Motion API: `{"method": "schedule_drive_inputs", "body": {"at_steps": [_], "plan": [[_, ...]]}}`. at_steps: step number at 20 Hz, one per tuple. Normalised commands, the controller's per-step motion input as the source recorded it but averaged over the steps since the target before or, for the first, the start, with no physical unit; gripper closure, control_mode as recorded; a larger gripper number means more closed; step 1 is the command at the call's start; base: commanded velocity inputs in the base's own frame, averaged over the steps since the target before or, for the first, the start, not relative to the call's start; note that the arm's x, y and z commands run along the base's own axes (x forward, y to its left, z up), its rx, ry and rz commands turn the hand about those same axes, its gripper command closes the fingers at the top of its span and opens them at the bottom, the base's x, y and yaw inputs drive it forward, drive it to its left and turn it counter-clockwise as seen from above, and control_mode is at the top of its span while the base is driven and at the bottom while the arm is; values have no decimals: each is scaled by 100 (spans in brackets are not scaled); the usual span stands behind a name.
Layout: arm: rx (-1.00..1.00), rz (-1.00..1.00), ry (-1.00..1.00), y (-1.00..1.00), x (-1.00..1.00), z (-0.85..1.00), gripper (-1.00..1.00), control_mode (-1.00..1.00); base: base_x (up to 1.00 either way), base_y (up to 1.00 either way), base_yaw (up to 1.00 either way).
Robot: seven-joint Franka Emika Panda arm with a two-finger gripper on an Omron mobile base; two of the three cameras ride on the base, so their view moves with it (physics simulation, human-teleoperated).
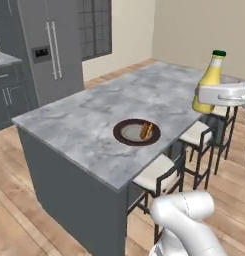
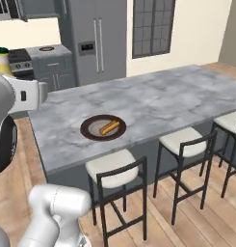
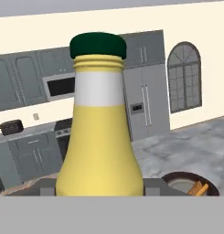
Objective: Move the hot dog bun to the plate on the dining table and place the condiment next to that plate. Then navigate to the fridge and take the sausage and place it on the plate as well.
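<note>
In the left base view, the gripper (image 1: 214,95) pinches one yellow bottle (image 1: 209,80) upright, held in the air at the right, above the far stools; its base shows below the hand. One plate (image 1: 136,132) on the table (image 1: 94,120) carries one bun (image 1: 146,130). In the right base view, the bottle (image 2: 2,61) shows at the far left, mostly hidden behind the arm; three stools (image 2: 114,169) line the near side. In the hand view, the bottle (image 3: 98,137) stands close, its bottom cut off.
</note>
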Motion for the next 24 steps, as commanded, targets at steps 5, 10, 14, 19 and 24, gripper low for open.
{"method": "schedule_drive_inputs", "body": {"at_steps": [5,10,14,19,24], "plan": [[0,0,0,0,0,0,100,100,0,-72,62],[0,0,0,0,0,0,100,100,-12,-94,44],[0,0,0,0,0,0,100,100,-4,-99,38],[0,0,0,0,0,0,100,100,12,-90,40],[0,0,0,0,0,0,100,100,27,-77,47]]}}
